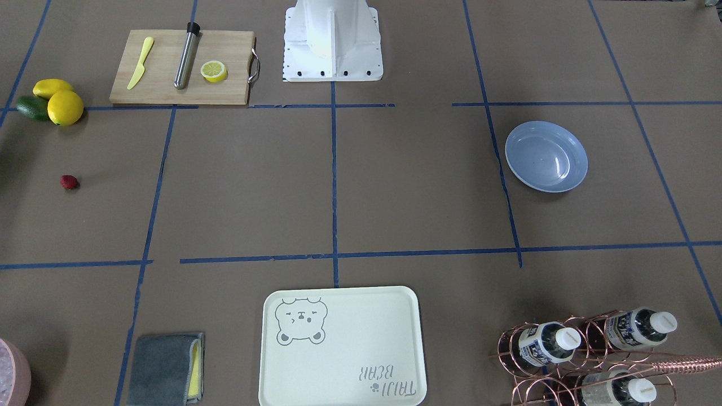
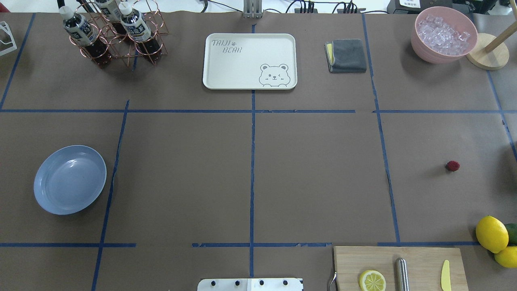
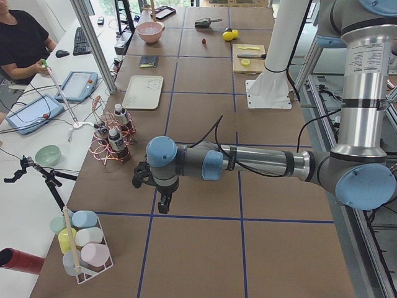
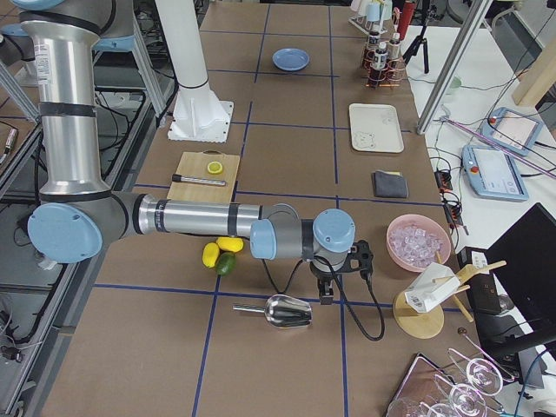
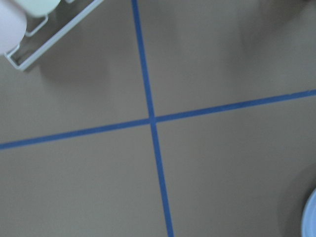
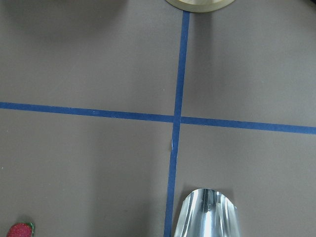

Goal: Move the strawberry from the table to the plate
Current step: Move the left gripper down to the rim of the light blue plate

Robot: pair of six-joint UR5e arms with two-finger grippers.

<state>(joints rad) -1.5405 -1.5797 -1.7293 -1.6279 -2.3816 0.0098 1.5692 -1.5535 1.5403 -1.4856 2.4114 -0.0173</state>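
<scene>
Resting on table (image 2: pixel 315 178), strawberry (image 2: pixel 452 165), TAIJI BEAR tray (image 2: pixel 234 68)

ROOM: you have bare table (image 2: pixel 315 178) all round the strawberry (image 2: pixel 452 165) | LANE: open paper runs from it across to the plate (image 2: pixel 70 179) | OBSTACLES: lemons (image 2: pixel 491 233) and cutting board (image 2: pixel 422 262) on the robot's side, tray (image 2: pixel 249 60) and racked bottles (image 2: pixel 135 28) at the far edge, all well apart from your lane

Strawberry (image 6: pixel 19 231) clipped by bottom edge — plate (image 5: pixel 311 219) blurred sliver at right edge of the left wrist view, mostly cut off.
</scene>
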